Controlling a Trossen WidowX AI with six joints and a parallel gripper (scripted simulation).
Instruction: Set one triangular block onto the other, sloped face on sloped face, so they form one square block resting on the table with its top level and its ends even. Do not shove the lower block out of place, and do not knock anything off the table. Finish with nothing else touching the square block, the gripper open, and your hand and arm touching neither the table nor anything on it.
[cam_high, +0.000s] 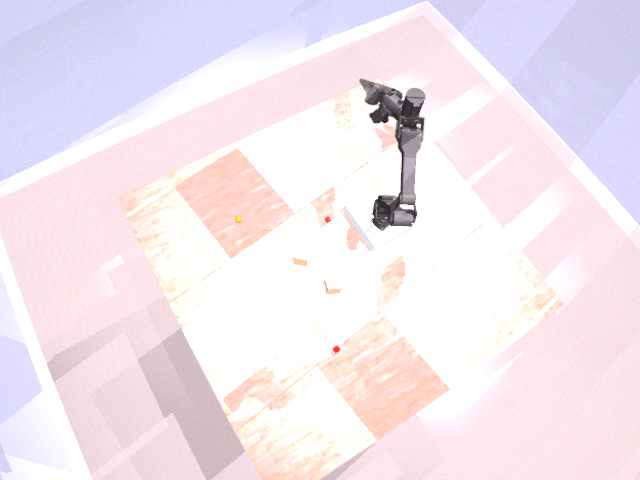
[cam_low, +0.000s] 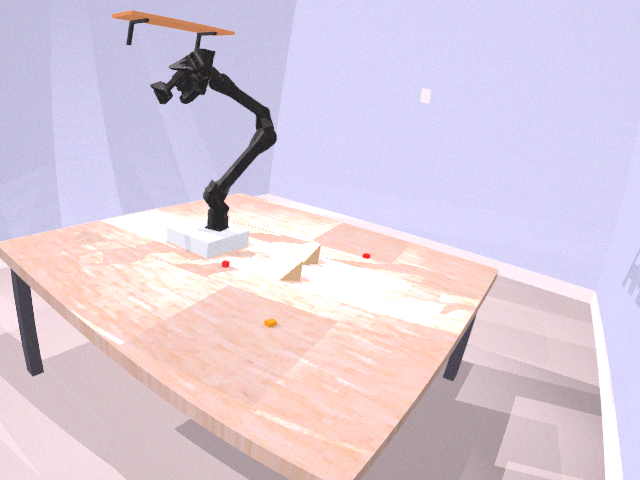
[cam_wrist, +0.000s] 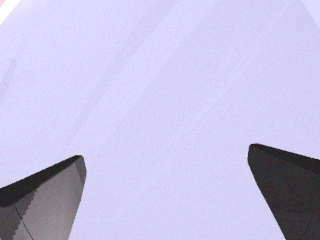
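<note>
One triangular block (cam_high: 300, 261) (cam_low: 294, 273) lies on the table, nearer the orange-yellow piece, with its triangular end showing in the exterior view. The other triangular block (cam_high: 332, 290) (cam_low: 313, 256) lies apart from it in the top view, and partly behind it in the exterior view. Both are pale wood; their pale tops merge with the bright table in the top view. My gripper (cam_wrist: 168, 160) is open and empty, high above the table on the base's far side from the blocks. The wrist view shows only wall between the fingers.
A small red cube (cam_high: 327, 219) (cam_low: 225, 264) lies between the blocks and the white base (cam_low: 206, 243). Another red cube (cam_high: 336, 349) (cam_low: 366, 255) lies beyond the blocks. An orange-yellow piece (cam_high: 238, 219) (cam_low: 270, 322) lies on the table (cam_low: 206, 361). A wall shelf (cam_low: 175, 23) appears above the arm.
</note>
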